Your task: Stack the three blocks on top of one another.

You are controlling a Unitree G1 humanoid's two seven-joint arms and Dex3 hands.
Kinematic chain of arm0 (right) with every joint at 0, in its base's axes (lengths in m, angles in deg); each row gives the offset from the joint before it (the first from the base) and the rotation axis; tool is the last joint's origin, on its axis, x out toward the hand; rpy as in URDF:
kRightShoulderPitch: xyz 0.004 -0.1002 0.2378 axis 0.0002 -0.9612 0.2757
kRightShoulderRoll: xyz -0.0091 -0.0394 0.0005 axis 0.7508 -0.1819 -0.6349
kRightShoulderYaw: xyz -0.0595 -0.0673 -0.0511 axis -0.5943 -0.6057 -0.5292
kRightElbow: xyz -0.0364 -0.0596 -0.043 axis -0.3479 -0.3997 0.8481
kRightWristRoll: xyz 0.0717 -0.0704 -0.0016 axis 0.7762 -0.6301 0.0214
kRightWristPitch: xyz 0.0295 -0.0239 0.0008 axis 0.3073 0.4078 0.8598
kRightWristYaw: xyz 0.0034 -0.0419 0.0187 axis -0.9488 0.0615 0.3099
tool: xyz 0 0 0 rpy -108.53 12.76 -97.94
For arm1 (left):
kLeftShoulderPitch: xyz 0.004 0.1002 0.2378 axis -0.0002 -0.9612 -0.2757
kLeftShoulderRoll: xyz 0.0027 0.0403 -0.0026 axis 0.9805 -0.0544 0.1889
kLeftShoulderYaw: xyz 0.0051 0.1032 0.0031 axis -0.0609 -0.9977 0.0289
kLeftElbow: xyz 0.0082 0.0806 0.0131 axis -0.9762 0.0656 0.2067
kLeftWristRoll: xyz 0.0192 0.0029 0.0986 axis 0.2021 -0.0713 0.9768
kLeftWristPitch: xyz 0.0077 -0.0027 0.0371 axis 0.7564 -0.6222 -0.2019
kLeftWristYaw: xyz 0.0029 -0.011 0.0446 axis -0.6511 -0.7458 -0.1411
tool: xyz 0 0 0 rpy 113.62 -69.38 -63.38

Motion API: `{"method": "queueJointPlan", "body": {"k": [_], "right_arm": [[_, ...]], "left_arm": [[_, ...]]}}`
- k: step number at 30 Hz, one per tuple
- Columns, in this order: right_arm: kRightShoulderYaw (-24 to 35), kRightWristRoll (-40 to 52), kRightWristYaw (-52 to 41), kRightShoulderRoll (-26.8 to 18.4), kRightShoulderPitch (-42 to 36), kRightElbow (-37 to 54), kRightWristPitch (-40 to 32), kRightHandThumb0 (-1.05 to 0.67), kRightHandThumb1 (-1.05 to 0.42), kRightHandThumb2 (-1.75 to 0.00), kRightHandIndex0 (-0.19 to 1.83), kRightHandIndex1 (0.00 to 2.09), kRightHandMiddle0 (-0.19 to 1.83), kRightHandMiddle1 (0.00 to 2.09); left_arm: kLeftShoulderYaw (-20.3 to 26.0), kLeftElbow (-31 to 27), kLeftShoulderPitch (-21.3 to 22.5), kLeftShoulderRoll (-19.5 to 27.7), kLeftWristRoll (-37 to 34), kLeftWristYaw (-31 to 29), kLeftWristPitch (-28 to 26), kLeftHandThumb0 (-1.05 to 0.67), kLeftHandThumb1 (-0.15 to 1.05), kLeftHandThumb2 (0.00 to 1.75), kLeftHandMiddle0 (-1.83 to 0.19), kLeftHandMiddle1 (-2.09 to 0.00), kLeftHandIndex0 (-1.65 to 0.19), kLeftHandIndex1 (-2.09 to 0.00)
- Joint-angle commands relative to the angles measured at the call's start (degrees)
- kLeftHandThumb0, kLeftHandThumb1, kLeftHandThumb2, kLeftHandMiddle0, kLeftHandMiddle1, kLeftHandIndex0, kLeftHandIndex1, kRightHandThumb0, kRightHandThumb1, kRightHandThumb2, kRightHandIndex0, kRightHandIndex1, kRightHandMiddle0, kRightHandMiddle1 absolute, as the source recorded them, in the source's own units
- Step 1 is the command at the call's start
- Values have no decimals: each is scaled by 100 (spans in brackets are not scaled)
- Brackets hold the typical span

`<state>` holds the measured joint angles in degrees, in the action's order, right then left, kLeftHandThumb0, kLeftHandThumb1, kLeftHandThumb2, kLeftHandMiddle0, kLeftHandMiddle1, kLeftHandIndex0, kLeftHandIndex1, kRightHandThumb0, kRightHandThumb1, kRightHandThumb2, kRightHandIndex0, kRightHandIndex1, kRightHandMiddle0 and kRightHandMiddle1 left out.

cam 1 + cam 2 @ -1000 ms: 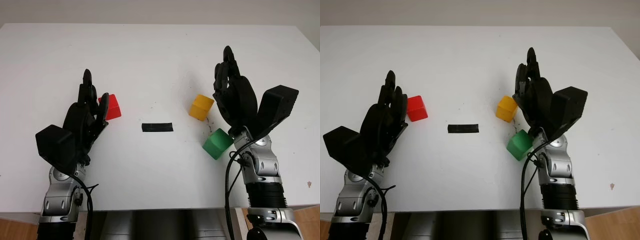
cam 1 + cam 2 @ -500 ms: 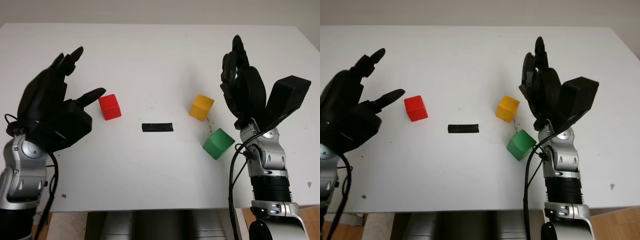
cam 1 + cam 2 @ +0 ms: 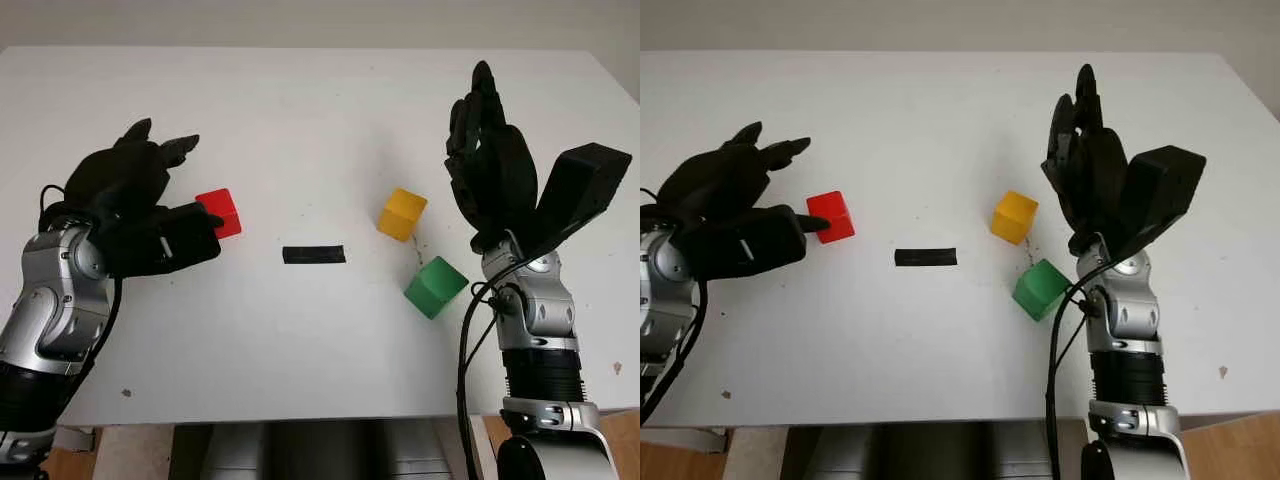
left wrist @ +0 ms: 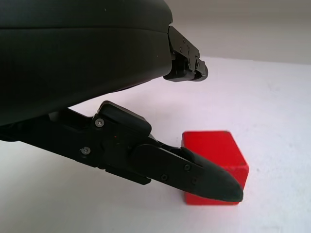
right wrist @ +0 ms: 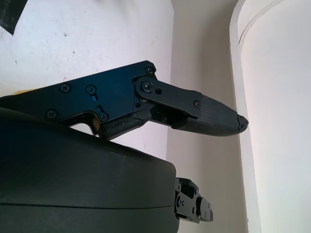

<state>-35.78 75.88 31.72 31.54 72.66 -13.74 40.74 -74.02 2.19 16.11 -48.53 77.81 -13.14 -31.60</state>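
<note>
One left fingertip [image 4: 214, 180] now sits against the near face of the red block [image 3: 220, 212], the other fingers spread above it; whether it truly touches I can't tell. The left hand [image 3: 140, 215] has swung in from 9 o'clock, so a grasp is starting. Yellow block [image 3: 403, 214] and green block [image 3: 435, 287] lie unstacked at 3 o'clock beside the open, raised right hand [image 3: 492, 180].

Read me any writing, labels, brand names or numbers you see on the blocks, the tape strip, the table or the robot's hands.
None: no readable text anywhere.
red block, yellow block, green block: plain faces.
black tape strip: unmarked.
white table: a few dark specks, no writing.
left hand, open beside the red block, and right hand, open and raised beside the yellow and green blocks: plain black shells and screws.
</note>
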Motion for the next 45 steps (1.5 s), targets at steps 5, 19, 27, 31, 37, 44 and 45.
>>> {"method": "queueJointPlan", "body": {"k": [5,19,27,31,37,44,45], "right_arm": [[9,25,-14,-21,-5,201,9,-70,-105,-71,-19,0,-19,0],[-20,6,37,35,-1,202,38,-69,-105,-75,-19,0,-19,0],[-23,11,63,60,-40,275,0,-67,-105,-76,-19,0,-19,0],[-41,-22,62,41,-66,305,2,-67,-105,-76,-19,0,-19,0],[-49,-26,48,37,-97,334,2,-66,-105,-77,-19,0,-19,0],[-49,-5,59,51,-101,342,-38,-66,-105,-77,-19,0,-19,0],[-56,-22,70,48,-102,345,-41,-66,-105,-78,-19,0,-19,0]], "left_arm": [[-226,256,158,-45,164,255,222,-93,101,5,15,-4,-12,-3],[-574,661,118,-161,809,750,310,-85,96,4,14,-6,-14,-6],[-612,927,168,-237,885,984,381,-80,99,6,8,-7,-30,-14],[-572,953,172,-230,797,905,448,-76,104,9,2,-8,-43,-22],[-508,986,99,-199,692,1028,649,-67,105,17,-15,-6,-40,-68],[-429,1044,98,-282,389,1033,673,-62,105,24,-19,-6,-33,-99],[-424,1055,101,-301,347,1034,656,-62,105,25,-19,-5,-32,-100]]}}
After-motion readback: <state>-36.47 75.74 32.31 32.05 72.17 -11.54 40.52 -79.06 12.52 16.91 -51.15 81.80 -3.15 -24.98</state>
